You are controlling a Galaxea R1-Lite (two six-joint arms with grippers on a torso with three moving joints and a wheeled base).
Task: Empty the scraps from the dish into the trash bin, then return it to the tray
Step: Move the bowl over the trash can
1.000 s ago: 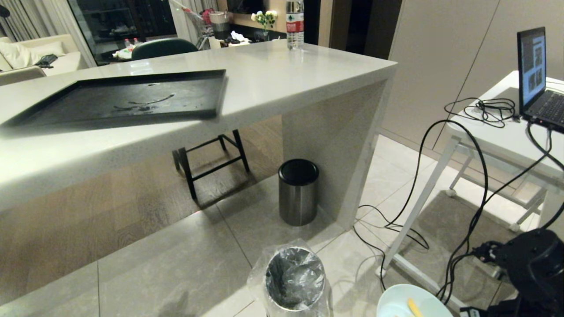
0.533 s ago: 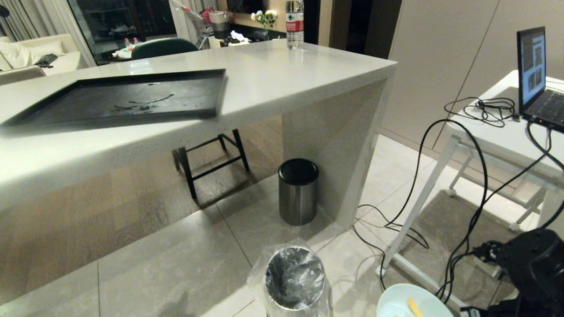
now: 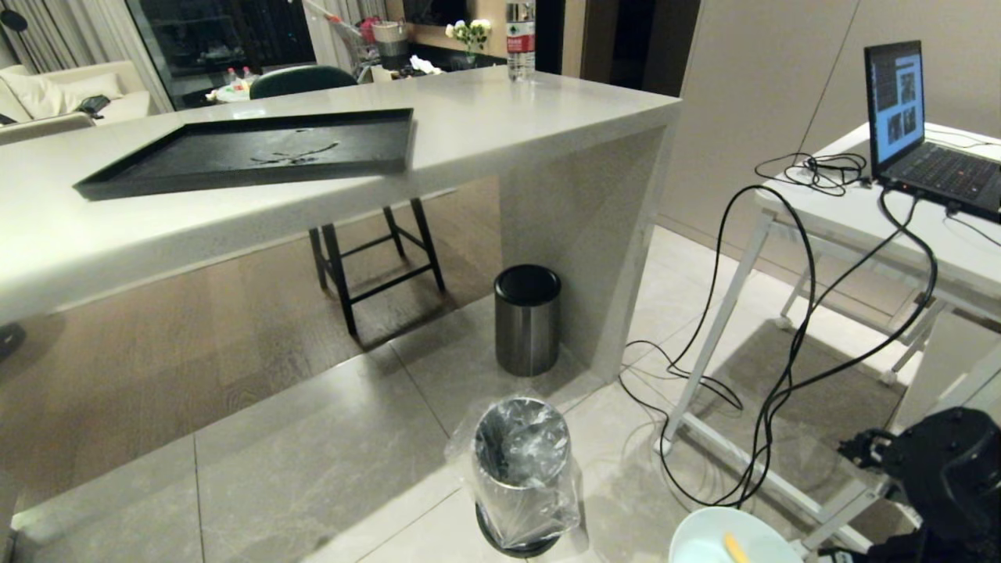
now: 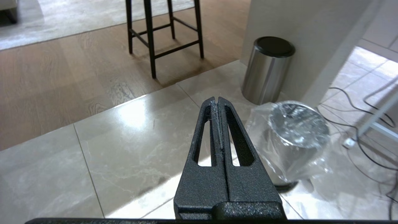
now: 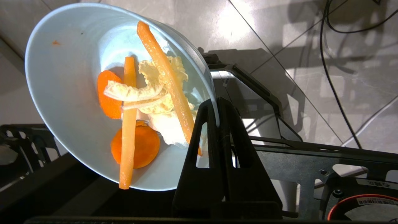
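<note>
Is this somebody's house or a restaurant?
Most likely a home: a long white kitchen counter with a stool under it, a sofa in the room behind, and a laptop on a side table.

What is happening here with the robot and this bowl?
The right gripper is shut on the rim of the dish, which holds the scraps: carrot pieces and pale leaf bits. The dish is low at the robot's right, not yet over the trash bin on the floor ahead. Nothing has been tipped out. The tray waits on the counter. The left gripper is shut and holds nothing.
</note>
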